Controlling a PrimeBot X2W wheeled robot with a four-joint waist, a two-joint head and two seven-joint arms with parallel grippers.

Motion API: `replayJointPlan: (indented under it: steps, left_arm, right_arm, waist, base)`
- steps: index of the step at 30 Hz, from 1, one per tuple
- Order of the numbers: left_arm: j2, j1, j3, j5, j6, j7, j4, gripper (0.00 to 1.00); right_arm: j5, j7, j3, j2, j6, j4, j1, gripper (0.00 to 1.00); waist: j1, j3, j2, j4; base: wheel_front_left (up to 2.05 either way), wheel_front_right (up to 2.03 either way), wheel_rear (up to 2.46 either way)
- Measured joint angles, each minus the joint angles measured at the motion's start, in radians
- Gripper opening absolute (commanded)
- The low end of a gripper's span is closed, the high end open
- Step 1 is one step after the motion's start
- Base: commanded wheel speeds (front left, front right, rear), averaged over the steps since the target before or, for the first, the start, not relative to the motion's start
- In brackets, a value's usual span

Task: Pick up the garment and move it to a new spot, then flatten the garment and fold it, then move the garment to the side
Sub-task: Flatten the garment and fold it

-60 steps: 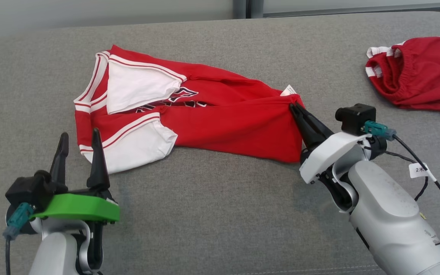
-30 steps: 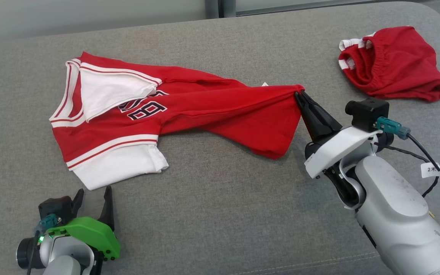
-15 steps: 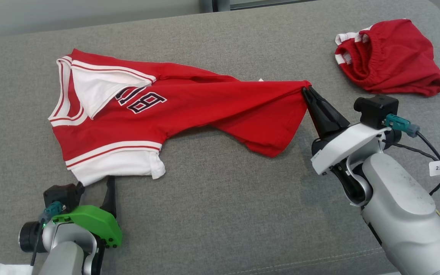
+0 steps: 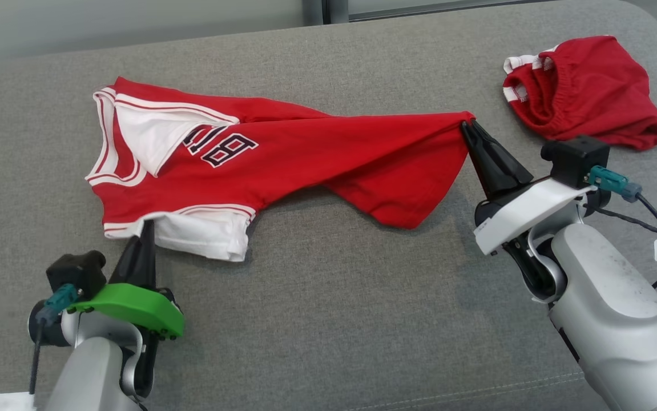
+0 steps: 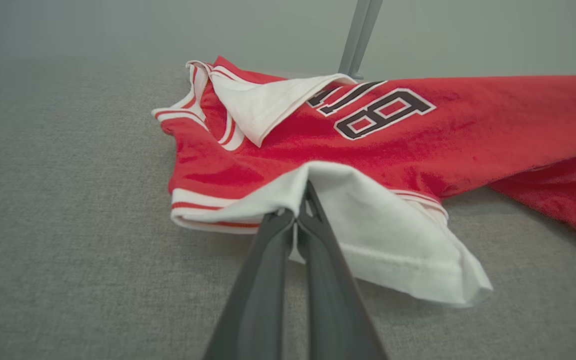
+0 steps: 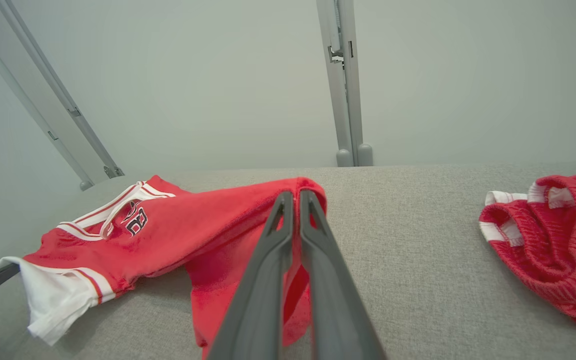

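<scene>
Grey fabric surface (image 4: 328, 319), red-and-white cloth jersey (image 4: 305, 154), left gripper (image 4: 146, 225) clamped on its white sleeve (image 5: 368, 235), right gripper (image 4: 468, 127) clamped on its red hem (image 4: 448, 131).

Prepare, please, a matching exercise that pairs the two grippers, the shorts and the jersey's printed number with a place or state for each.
Column one:
1 left gripper
2 right gripper
3 red shorts
4 printed number

Column two:
A lying apart at the right end of the grey cushion
B shut on the jersey's white sleeve
C on the red chest beside a folded-over white flap
D shut on the jersey's red bottom end

Pairs: 1-B; 2-D; 3-A; 4-C
</scene>
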Motion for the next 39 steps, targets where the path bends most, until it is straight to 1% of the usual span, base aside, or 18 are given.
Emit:
replayJointPlan:
  steps: [5,9,16,23,27,30,31,34,36,39]
  left_arm:
    - [-0.002,-0.003,0.051,-0.027,-0.003,-0.003,-0.109,0.0]
    - [-0.003,-0.008,0.098,-0.027,-0.01,-0.002,-0.239,0.0]
    - [-0.001,-0.016,0.17,-0.02,-0.019,-0.003,-0.442,0.0]
    - [0.0,-0.017,0.233,-0.021,-0.035,-0.004,-0.656,0.0]
    - [0.006,-0.017,0.245,-0.01,-0.037,-0.008,-0.774,0.0]
    - [0.018,-0.017,0.25,0.002,-0.041,-0.011,-0.865,0.0]
    - [0.018,-0.017,0.25,0.002,-0.041,-0.011,-0.865,0.0]
    - [0.034,-0.019,0.232,0.009,-0.045,-0.012,-0.947,0.0]
    - [0.035,-0.019,0.204,-0.003,-0.048,-0.011,-0.963,0.0]
    - [0.043,-0.019,0.174,-0.018,-0.05,0.06,-0.948,0.0]
  right_arm:
    - [-0.002,-0.001,-0.027,-0.008,0.0,-0.029,0.0,0.0]
    - [-0.008,-0.002,-0.046,-0.019,-0.001,-0.064,0.001,0.0]
    - [-0.026,-0.005,-0.123,-0.019,-0.003,-0.201,0.001,0.0]
    - [-0.052,-0.008,-0.196,-0.025,-0.003,-0.356,0.006,0.0]
    - [-0.063,-0.008,-0.234,-0.027,-0.003,-0.466,0.03,0.0]
    - [-0.08,-0.009,-0.269,-0.029,-0.003,-0.573,0.034,0.0]
    - [-0.08,-0.009,-0.269,-0.029,-0.003,-0.573,0.034,0.0]
    - [-0.081,-0.01,-0.316,-0.03,-0.003,-0.673,0.036,0.0]
    - [-0.066,-0.014,-0.326,-0.031,-0.003,-0.691,0.046,0.0]
    - [-0.032,-0.009,-0.285,-0.038,-0.002,-0.637,0.101,0.0]
  waist:
    - [0.0,-0.022,0.0,0.006]
    - [0.0,-0.042,0.0,0.01]
    - [0.0,-0.083,0.0,0.007]
    - [0.0,-0.132,0.0,-0.013]
    - [0.0,-0.162,0.0,-0.03]
    - [0.0,-0.182,0.0,-0.046]
    - [0.0,-0.182,0.0,-0.046]
    - [0.0,-0.198,0.0,-0.063]
    - [0.0,-0.206,0.0,-0.072]
    - [0.0,-0.208,0.0,-0.079]
  base:
    - [0.0,0.0,0.0]
    - [0.0,0.0,0.0]
    - [0.0,0.0,0.0]
    - [0.0,0.0,0.0]
    - [0.0,0.0,0.0]
    - [0.0,0.0,0.0]
    - [0.0,0.0,0.0]
    - [0.0,0.0,0.0]
    - [0.0,0.0,0.0]
    - [0.0,0.0,0.0]
